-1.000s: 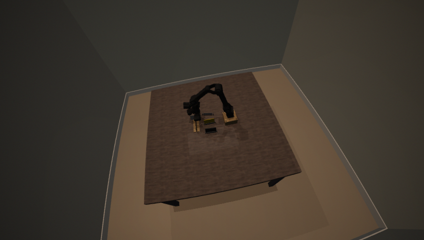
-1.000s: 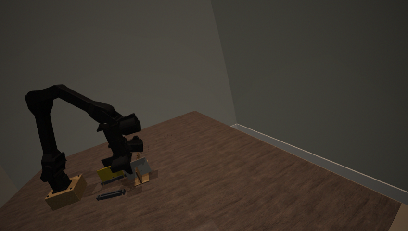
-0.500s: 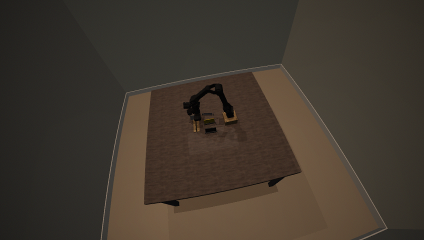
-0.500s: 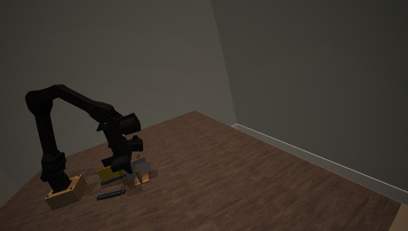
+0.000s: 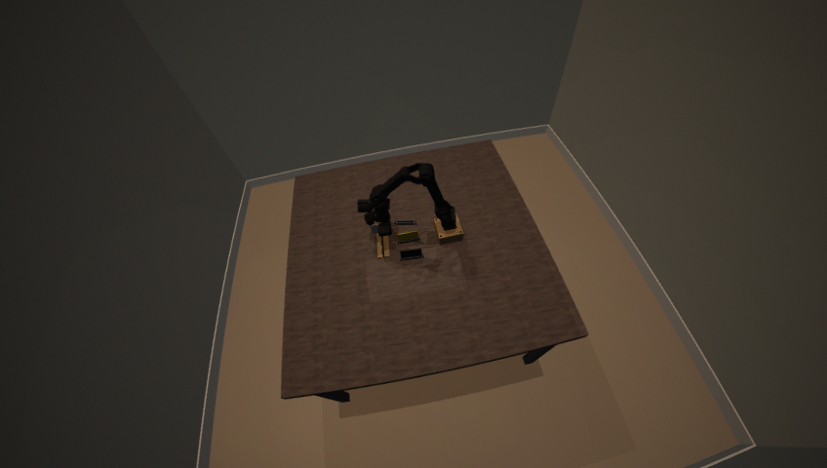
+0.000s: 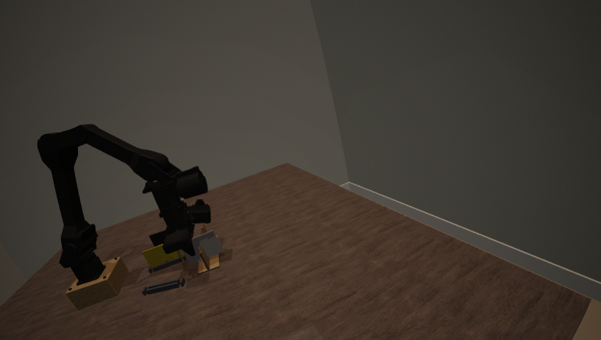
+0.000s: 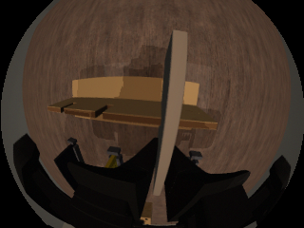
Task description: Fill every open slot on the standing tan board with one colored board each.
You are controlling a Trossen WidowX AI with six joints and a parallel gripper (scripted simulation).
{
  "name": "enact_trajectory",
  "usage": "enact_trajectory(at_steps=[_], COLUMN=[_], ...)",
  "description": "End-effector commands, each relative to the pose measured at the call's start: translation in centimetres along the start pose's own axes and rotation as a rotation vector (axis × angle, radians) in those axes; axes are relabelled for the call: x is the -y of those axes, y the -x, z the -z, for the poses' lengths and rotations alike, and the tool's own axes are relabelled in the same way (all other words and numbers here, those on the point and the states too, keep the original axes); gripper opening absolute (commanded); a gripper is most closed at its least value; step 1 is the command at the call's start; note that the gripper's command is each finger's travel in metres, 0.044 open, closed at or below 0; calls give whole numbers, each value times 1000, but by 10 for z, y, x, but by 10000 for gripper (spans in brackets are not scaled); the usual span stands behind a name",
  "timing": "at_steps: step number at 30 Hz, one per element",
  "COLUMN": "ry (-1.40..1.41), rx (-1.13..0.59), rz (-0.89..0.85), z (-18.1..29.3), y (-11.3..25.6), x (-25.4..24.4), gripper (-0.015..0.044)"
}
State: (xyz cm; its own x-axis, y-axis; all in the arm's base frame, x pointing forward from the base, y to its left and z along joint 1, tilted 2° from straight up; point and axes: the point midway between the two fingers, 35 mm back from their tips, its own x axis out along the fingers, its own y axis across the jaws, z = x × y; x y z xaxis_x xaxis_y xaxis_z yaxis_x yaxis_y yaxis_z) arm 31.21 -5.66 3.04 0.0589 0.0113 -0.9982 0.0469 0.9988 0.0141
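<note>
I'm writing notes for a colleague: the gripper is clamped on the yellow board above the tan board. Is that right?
Not quite: the board in the gripper is the gray board, as the exterior view shows. It is at the tan board.

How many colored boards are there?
3: gray in the gripper; yellow and black in holders. Others may be hidden.

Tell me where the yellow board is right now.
In the exterior view, the yellow board stands in its holder, between the arm's wooden base block and the tan board.
</note>
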Motion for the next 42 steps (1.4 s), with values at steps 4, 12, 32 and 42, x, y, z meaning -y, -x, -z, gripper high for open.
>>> enact_trajectory(at_steps=[4,12,32,42], ry=[-16,-17,6,6], rx=[-1,-1,0,0], rz=[-1,-1,-1,-1], z=[1,0,0,0], y=[0,0,0,0], x=[0,1,1,1], gripper=[0,0,53,169])
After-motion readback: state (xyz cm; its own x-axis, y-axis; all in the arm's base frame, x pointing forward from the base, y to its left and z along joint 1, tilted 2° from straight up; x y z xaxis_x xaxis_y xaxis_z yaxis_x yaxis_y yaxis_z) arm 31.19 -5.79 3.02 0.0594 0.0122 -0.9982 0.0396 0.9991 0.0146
